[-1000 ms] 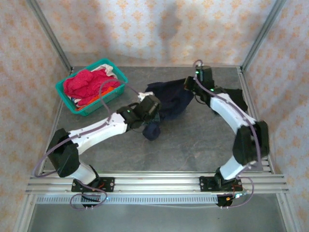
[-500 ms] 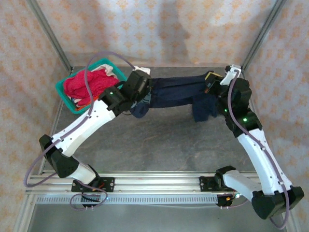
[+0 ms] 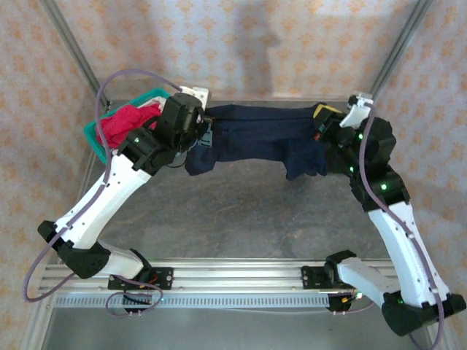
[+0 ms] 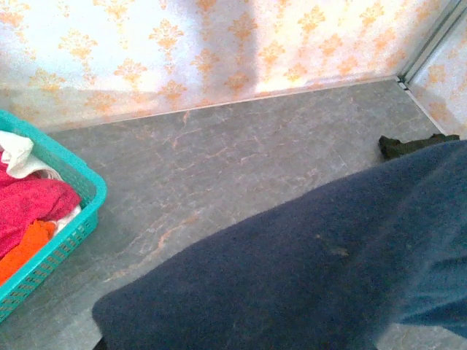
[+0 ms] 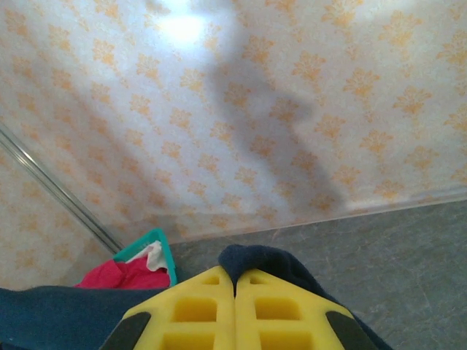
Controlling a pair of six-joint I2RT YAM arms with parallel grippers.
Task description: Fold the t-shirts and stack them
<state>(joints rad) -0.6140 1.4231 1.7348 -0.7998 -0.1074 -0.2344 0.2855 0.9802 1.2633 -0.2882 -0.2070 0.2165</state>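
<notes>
Hanging stretched between the two arms, the navy shirt [image 3: 255, 138] spanned the far side of the table [image 3: 255, 219]. A second before, it had been bunched mid-table with both grippers close together. Half a second before, it was already strung out, with the left gripper a little nearer the middle. The arms had since drawn apart and back, and the cloth's top edge ran nearly level with a flap drooping at each end. The left gripper [image 3: 203, 135] was clamped on the shirt's left end, just beside the basket [image 3: 93, 135]. The right gripper [image 3: 321, 130] pinched the right end near the far right corner.

From the top, a magenta shirt [image 3: 120, 122] lay in the basket, partly behind the left arm. The left wrist view added an orange shirt [image 4: 25, 248] and a white shirt [image 4: 18, 157] beside the magenta one. It also showed the navy cloth draped close across the lower frame and the edge of a black shirt [image 4: 412, 144] on the table past it. The right wrist view showed the yellow fingers [image 5: 197, 313] pressed together, with navy cloth bulging just above their seam.
</notes>
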